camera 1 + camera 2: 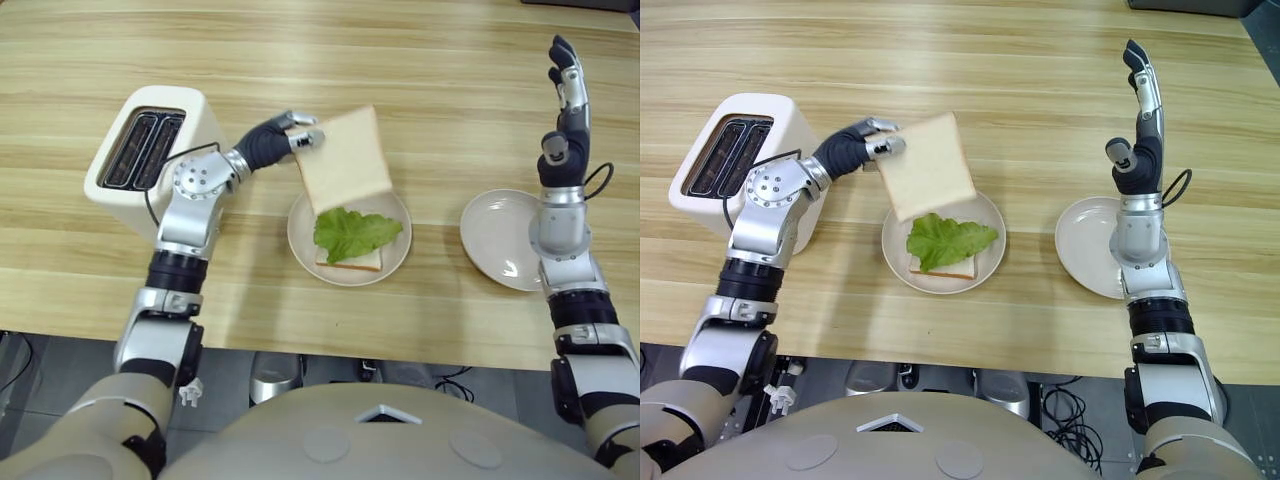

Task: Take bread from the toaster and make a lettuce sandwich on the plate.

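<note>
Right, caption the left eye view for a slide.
Left hand holds a bread slice above the lettuce on the plate.

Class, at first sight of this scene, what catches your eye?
The left hand holds a bread slice tilted above the centre plate, where a lettuce leaf lies on a bottom slice. The right hand stands raised and open by a second plate; the toaster sits far left.

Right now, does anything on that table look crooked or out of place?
Nothing is spilled or broken. Only the top bread slice looks askew: the left hand holds it tilted above the plate, not flat on the lettuce leaf.
</note>
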